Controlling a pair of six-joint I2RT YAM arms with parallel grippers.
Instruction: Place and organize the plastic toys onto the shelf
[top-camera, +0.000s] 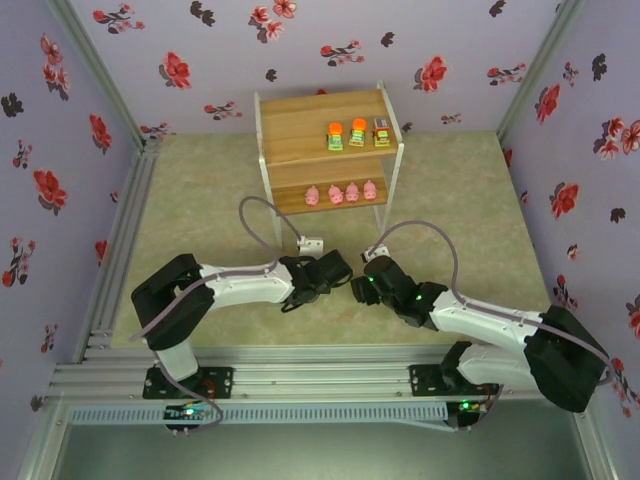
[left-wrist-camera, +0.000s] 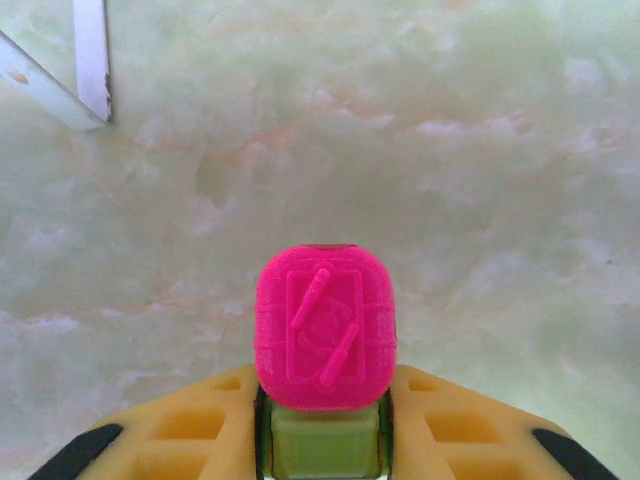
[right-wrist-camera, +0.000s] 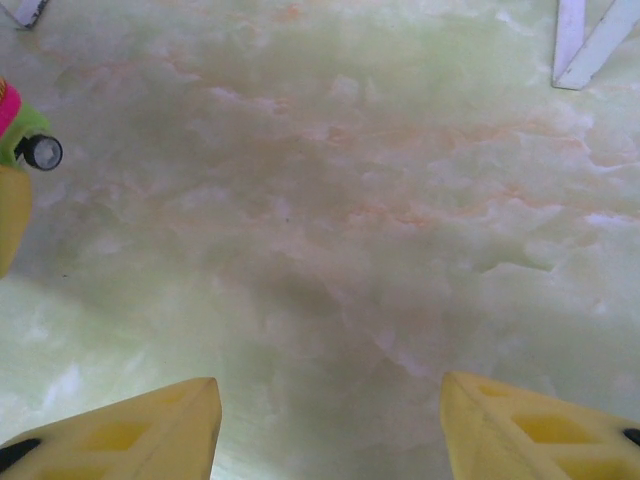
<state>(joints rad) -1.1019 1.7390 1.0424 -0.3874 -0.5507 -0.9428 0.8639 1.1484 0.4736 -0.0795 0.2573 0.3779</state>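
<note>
- A pale green mat is lying under both arms.
- The left gripper is squeezing the pink-topped toy by its green sides, over the mat.
- The toy is looking light, hard and a bit slippery, so its flat sides seem best to hold.
- The right gripper is hanging open and empty.
- Far back, the shelf is holding seven other toys.

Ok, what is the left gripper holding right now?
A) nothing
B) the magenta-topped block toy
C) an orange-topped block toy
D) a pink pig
B: in the left wrist view the left gripper is shut on the magenta-topped block toy, while the top view shows the orange-topped toys and the pink pigs sitting on the shelf.
</note>
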